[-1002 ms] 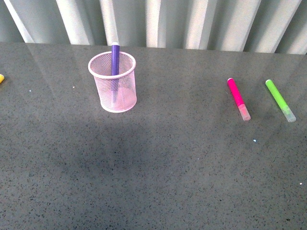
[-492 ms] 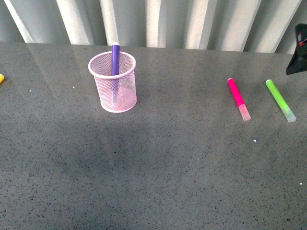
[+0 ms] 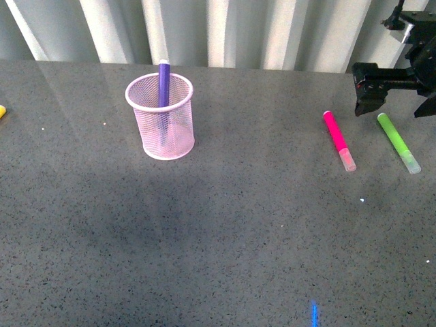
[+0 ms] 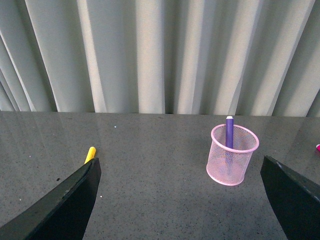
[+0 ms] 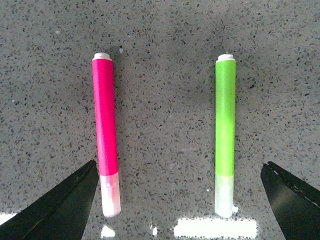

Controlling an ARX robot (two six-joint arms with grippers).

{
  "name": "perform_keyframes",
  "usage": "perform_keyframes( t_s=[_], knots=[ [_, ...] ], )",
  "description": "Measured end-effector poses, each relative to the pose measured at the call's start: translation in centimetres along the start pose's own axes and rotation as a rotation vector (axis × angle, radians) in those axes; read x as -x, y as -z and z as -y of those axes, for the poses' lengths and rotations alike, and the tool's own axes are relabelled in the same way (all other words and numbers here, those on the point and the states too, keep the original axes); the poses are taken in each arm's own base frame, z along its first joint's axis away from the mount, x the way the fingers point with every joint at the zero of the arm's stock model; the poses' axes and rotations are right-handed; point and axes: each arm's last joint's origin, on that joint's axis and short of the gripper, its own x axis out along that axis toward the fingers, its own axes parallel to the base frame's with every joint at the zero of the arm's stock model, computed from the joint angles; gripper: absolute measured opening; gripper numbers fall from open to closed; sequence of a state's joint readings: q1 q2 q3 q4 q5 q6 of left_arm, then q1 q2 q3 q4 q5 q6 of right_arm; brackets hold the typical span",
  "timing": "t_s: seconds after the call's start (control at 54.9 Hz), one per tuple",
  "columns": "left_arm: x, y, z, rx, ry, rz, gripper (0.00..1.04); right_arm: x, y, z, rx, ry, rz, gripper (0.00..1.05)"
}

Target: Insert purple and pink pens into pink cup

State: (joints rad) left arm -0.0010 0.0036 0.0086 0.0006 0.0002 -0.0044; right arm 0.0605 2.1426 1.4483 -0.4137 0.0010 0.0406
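The pink cup (image 3: 161, 119) stands upright at the back left of the grey table, with the purple pen (image 3: 163, 82) upright inside it, its end poking above the rim. The pink pen (image 3: 338, 139) lies flat at the right, clear cap toward me. My right gripper (image 3: 395, 105) hovers open above the far ends of the pink pen and its neighbour; in the right wrist view the pink pen (image 5: 106, 140) lies close to one finger of the gripper (image 5: 177, 200). My left gripper (image 4: 182, 210) is open and empty, well short of the cup (image 4: 232, 160) and purple pen (image 4: 229, 132).
A lime green marker (image 3: 398, 143) lies parallel to the pink pen, just right of it, and shows in the right wrist view as the green marker (image 5: 225, 135). A yellow object (image 4: 90, 154) sits at the table's far left. A pleated curtain (image 3: 218, 30) backs the table.
My right gripper has come in from the right edge and now hangs over the pink and green markers. Cup and pens have not moved.
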Motion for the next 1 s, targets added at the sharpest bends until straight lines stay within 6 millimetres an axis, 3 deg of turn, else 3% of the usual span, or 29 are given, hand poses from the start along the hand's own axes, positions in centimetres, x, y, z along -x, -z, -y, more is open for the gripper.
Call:
perform_keyframes(
  t_s=[0.474,1.002],
  knots=[
    [0.0,0.0,0.0,0.0,0.0,0.0,0.98,-3.4,-2.2,-4.2,0.004,-0.033,0.005,0.98],
    [0.0,0.0,0.0,0.0,0.0,0.0,0.98,-4.4,-1.0,-4.6,-0.043,-0.016,-0.008,0.98]
  ],
)
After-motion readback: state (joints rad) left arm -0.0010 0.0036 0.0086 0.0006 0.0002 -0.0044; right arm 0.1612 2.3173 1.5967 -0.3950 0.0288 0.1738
